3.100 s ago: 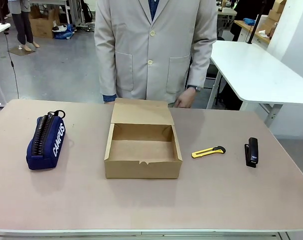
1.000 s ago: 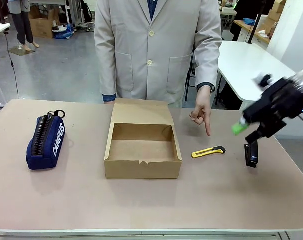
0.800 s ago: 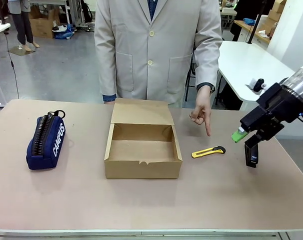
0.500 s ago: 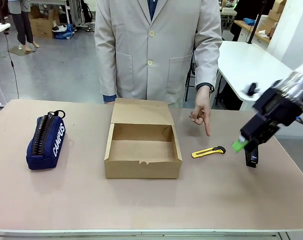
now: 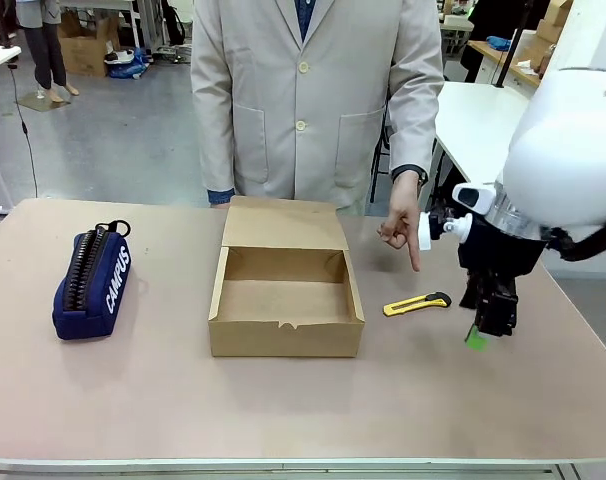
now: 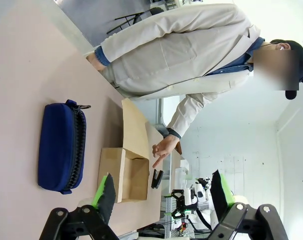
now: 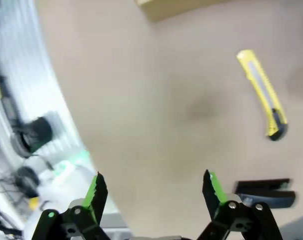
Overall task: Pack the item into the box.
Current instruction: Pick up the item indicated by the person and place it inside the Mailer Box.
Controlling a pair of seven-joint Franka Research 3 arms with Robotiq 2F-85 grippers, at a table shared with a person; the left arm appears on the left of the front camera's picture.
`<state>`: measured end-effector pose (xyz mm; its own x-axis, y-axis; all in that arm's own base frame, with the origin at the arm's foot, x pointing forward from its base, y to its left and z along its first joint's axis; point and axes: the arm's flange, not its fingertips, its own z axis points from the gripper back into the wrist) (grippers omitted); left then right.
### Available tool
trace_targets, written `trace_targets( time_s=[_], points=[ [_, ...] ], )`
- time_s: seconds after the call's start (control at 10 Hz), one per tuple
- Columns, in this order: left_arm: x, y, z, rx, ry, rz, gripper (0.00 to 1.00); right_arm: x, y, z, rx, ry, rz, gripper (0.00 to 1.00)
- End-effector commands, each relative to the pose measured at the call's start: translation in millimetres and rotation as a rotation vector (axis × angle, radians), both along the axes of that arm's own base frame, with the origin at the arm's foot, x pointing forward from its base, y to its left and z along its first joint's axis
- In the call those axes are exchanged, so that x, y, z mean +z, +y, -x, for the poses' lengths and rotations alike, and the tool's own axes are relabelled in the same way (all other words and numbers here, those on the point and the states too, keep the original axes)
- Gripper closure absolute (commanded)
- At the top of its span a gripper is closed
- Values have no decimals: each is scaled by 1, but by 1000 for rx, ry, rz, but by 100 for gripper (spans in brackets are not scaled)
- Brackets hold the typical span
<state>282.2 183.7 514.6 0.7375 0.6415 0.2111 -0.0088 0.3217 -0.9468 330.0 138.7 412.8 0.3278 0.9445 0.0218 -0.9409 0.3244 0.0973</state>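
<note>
The item, a slim yellow utility knife (image 5: 416, 303) with a black end, lies on the table right of the box (image 5: 283, 338), an open brown cardboard box with its flap lid up at the back. My right gripper (image 5: 483, 330) hangs just right of the knife, pointing down, jaws open and holding nothing. In the right wrist view the knife (image 7: 261, 92) lies ahead and to the right of the open gripper (image 7: 154, 192). My left gripper (image 6: 161, 195) is open and holds nothing, well back from the box (image 6: 126, 172). The person's hand (image 5: 403, 235) points down at the knife.
A navy zippered pencil case (image 5: 91, 282) lies at the table's left. A small black stapler (image 7: 264, 192) sits close beside my right fingers (image 7: 211, 190). The person stands at the far edge behind the box. A white table (image 5: 503, 130) stands at the back right.
My right arm has swung in from the right and dropped toward the table beside the knife, now covering the stapler in the front view. The person's hand keeps pointing.
</note>
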Motion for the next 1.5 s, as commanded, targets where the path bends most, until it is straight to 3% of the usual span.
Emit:
trace_targets(
  time_s=[0.0,0.1,0.2,0.4,0.5,0.6,0.7,0.9,1.2,1.4],
  points=[
    [2,-1,-1,1,-23,16,0,4,2,25,-151,-302,7,0],
    [2,-1,-1,1,-23,16,0,10,9,32,-127,-380,-88,0],
    [2,-1,-1,1,-23,16,0,20,4,-4,-27,-142,-4,0],
    [2,-1,-1,1,-23,16,0,20,4,-4,-27,-142,-4,0],
    [2,-1,-1,1,-23,16,0,37,12,-6,-69,-224,-44,0],
    [2,-1,-1,1,-23,16,0,23,17,-18,73,-233,23,0],
    [2,-1,-1,1,-23,16,0,10,11,-38,126,-212,46,0],
    [2,-1,-1,1,-23,16,0,-24,-20,-83,190,-152,13,0],
    [2,-1,-1,1,-23,16,0,-52,-35,-116,297,-185,-50,0],
    [2,-1,-1,1,-23,16,0,-73,-43,-142,328,-144,-101,0]
  ],
)
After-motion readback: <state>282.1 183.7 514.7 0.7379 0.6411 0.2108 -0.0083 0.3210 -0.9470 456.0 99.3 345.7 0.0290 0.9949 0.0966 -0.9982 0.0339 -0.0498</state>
